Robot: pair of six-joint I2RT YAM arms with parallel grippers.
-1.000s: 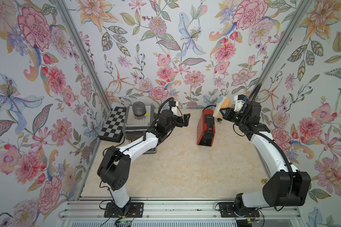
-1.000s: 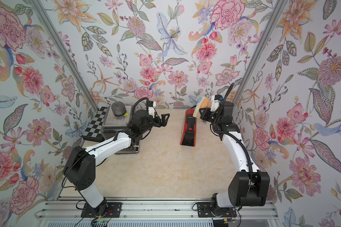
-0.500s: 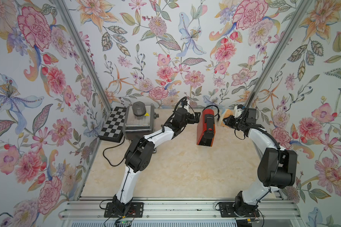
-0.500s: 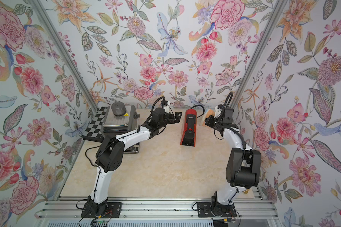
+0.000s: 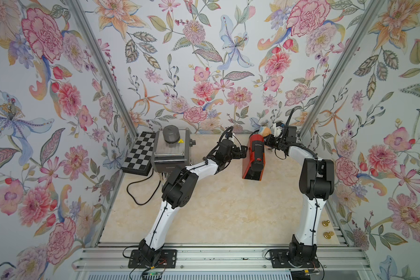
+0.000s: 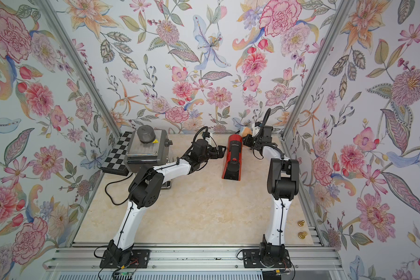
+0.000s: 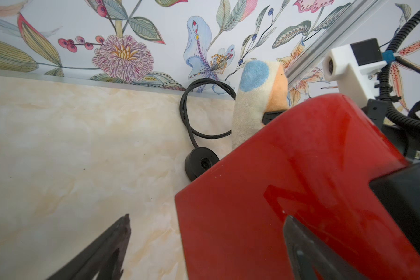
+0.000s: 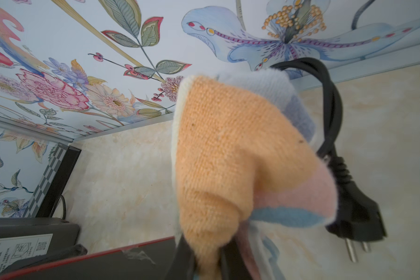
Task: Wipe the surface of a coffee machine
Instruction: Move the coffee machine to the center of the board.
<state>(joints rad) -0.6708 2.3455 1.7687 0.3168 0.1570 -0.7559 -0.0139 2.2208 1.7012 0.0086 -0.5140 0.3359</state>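
Coffee machine (image 5: 254,157) red, on marble tabletop (image 5: 216,206), floral walls (image 5: 204,60); right pincer (image 5: 267,141) clamps cloth (image 8: 228,157), left pincer (image 5: 242,151) agape.

cloth (image 8: 240,157) covering right fingers (image 8: 183,260), coffee machine (image 7: 289,181) cropped

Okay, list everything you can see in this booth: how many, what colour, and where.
coffee machine: 1, red and black, back centre of table
cloth: 1, orange, blue, pink, cream, at the machine's far end
steel appliance: 1, silver, grey knob, back left
checkerboard: 1, black-white, left of the appliance
power cord: 1, black, plug lying loose behind the machine
brass weights: 2, gold, front right
table: 1, cream marble
left gripper: 1, black, open, at the machine's side
right gripper: 1, black, shut on cloth
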